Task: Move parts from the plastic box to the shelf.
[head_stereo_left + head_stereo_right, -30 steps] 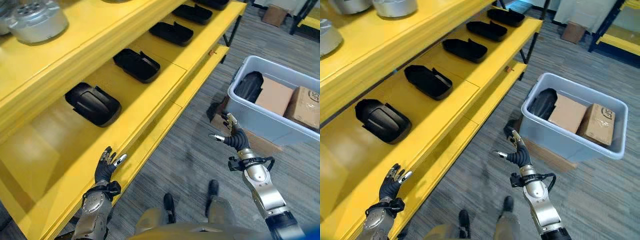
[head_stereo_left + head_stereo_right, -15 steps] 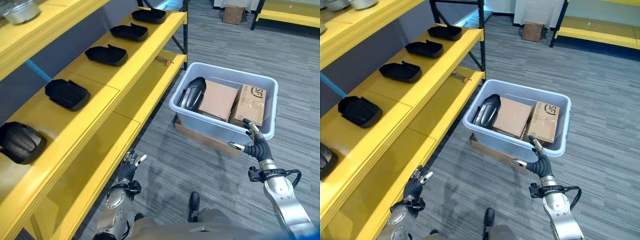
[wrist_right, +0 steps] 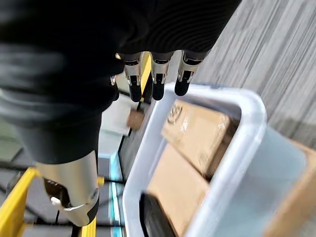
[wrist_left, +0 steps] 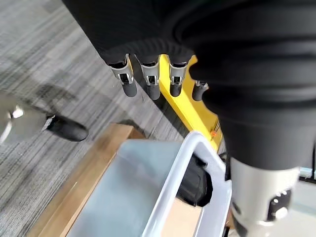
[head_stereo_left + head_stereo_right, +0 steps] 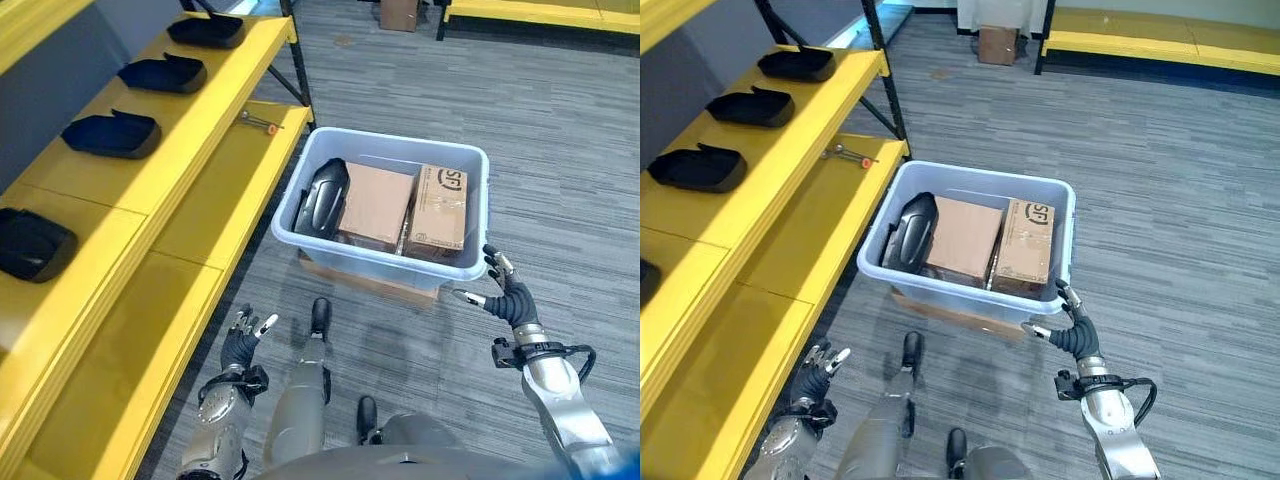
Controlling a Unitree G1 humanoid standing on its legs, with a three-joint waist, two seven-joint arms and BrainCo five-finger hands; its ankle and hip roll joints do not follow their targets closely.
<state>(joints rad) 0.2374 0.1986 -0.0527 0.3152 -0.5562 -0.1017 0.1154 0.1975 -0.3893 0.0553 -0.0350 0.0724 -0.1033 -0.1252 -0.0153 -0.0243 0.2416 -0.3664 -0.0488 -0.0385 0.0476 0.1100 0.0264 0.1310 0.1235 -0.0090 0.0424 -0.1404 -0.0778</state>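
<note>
Part in box: a black moulded part (image 5: pixel 320 196) is seen standing on edge at the shelf-side end of the plastic box (image 5: pixel 372 271), beside two cardboard cartons (image 5: pixel 376 206) that fill the remainder.
Plastic box: a pale grey-blue tub is set on a flat piece of cardboard (image 5: pixel 366 285) on the floor, just beside the shelf.
Shelf: a yellow shelf (image 5: pixel 190 130) is seen along the robot's left; four black parts (image 5: pixel 110 135) are lined up on its upper level, well apart from one another, and a small red-handled tool (image 5: pixel 259 122) lies on the lower level.
Left robot hand: the left robot hand (image 5: pixel 243 340) is held low near the shelf's edge, fingers spread and holding nothing.
Right robot hand: the right robot hand (image 5: pixel 508 297) is held just beside the near right corner of the box, fingers straight and parted, thumb out, holding nothing.
Floor: grey striped carpet (image 5: pixel 560 150) is seen throughout; a small carton (image 5: pixel 997 44) and another yellow rack (image 5: pixel 1140 30) stand at the far side.
Wrist views: the box rim (image 3: pixel 232 163) is shown past the straight fingers (image 3: pixel 157 79) from close by.
</note>
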